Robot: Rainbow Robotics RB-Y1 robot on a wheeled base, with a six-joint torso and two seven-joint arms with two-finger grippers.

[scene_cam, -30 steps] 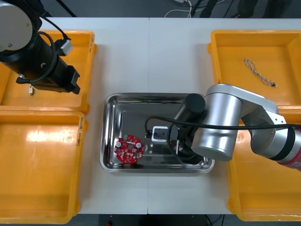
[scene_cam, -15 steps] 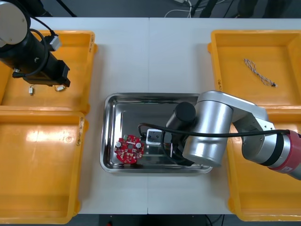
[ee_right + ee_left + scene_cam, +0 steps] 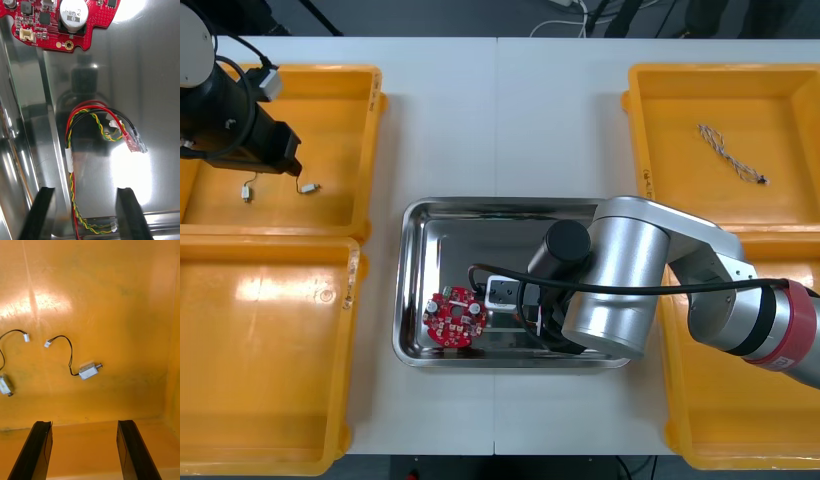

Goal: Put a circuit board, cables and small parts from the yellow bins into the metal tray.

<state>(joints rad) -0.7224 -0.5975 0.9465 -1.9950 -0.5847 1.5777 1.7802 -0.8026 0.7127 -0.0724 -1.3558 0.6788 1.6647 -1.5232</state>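
Over the past second the left arm [image 3: 235,125] has drawn away from the metal tray [image 3: 412,215], uncovering two small metal parts [image 3: 308,187] with thin black leads in the yellow bin [image 3: 370,150]. The right arm [image 3: 620,290] has shifted slightly over the shiny tray toward the round red circuit board [image 3: 454,317]. The left jaws stand apart, empty, above the bin floor. The right jaws stand apart over the tray floor, with a twisted red and yellow cable [image 3: 71,150] lying loose between them.

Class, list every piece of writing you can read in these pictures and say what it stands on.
"BRK2", likely: white print on the red circuit board, beside its white connector.
Dark marks on the board's round silver component: partly blurred, but "63" can be read.
Small marks on the rim of the near left yellow bin: too small to read.
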